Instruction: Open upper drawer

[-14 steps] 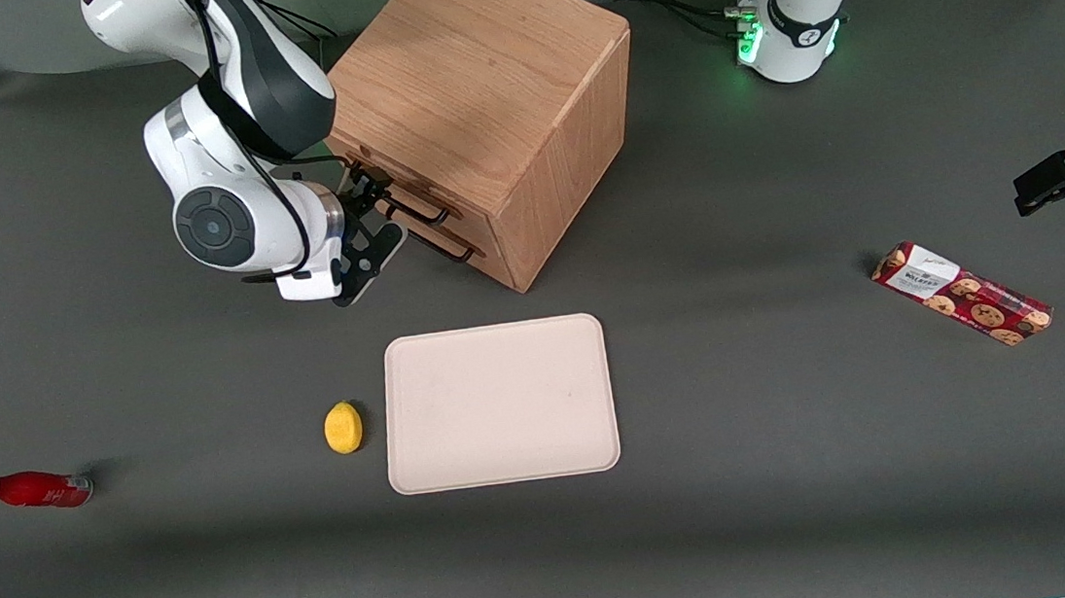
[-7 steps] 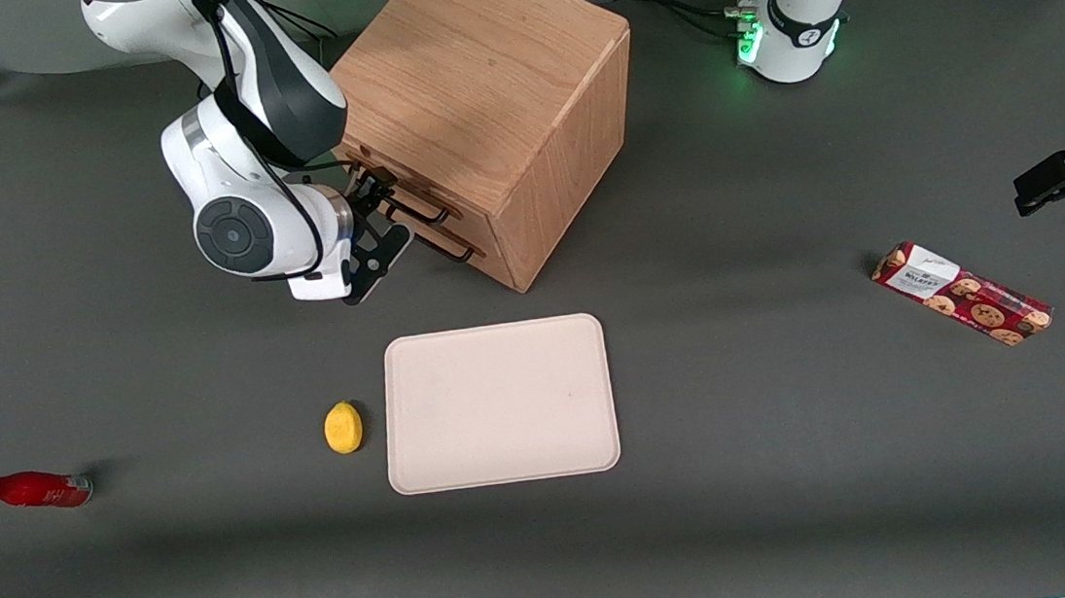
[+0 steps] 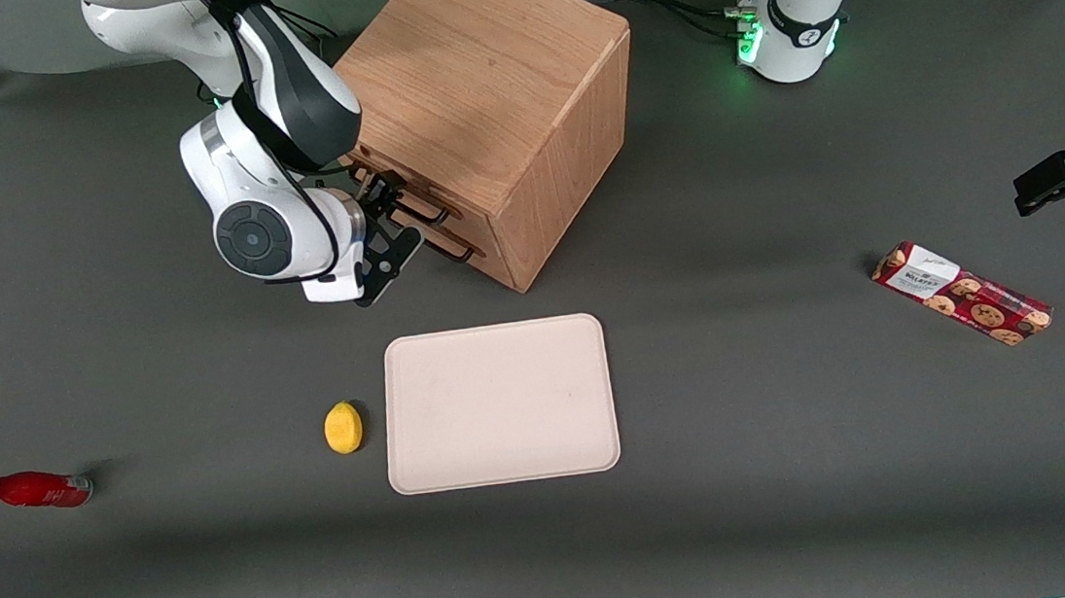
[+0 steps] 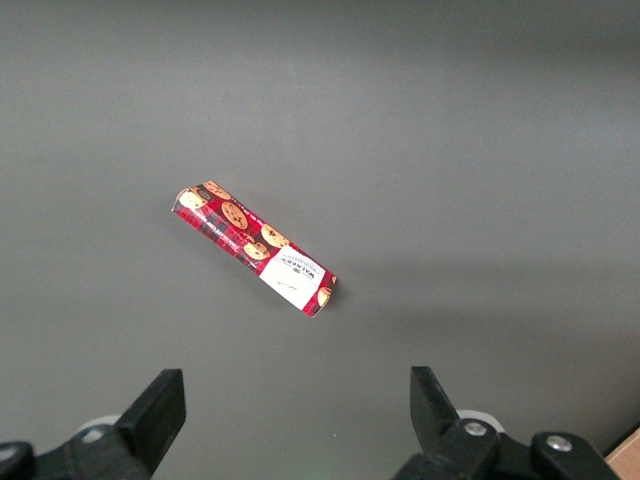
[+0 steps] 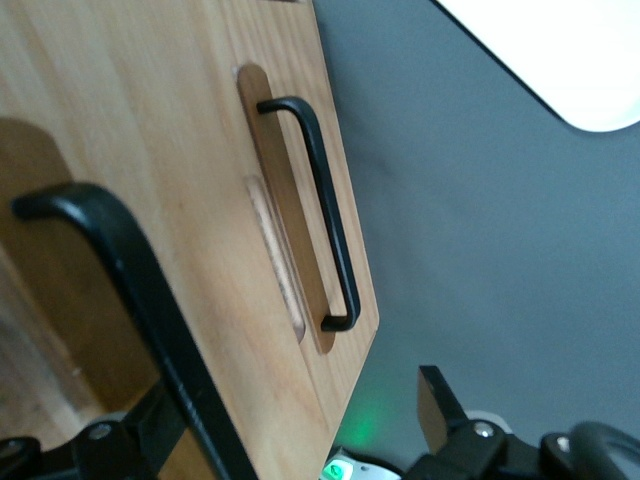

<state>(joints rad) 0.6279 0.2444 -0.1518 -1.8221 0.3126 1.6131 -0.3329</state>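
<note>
The light oak cabinet [image 3: 482, 79] stands at the back of the table with both drawers shut. The upper drawer [image 3: 406, 186] has a thin black bar handle [image 3: 420, 212], seen close up in the right wrist view [image 5: 130, 290]. My gripper [image 3: 391, 217] is right in front of the upper drawer. It is open [image 5: 292, 410], and the upper handle passes between its spread fingers, nearer to one finger [image 5: 150, 432] than the other. The lower drawer's handle [image 5: 328, 215] sits apart from the gripper.
A pale tray [image 3: 500, 403] lies nearer the front camera than the cabinet, with a yellow lemon [image 3: 343, 428] beside it. A red bottle [image 3: 31, 490] lies toward the working arm's end of the table. A red cookie box [image 3: 961, 293] lies toward the parked arm's end.
The arm has carried the gripper closer to the cabinet's drawer front, so the fingers now straddle the upper handle. The drawers have not moved.
</note>
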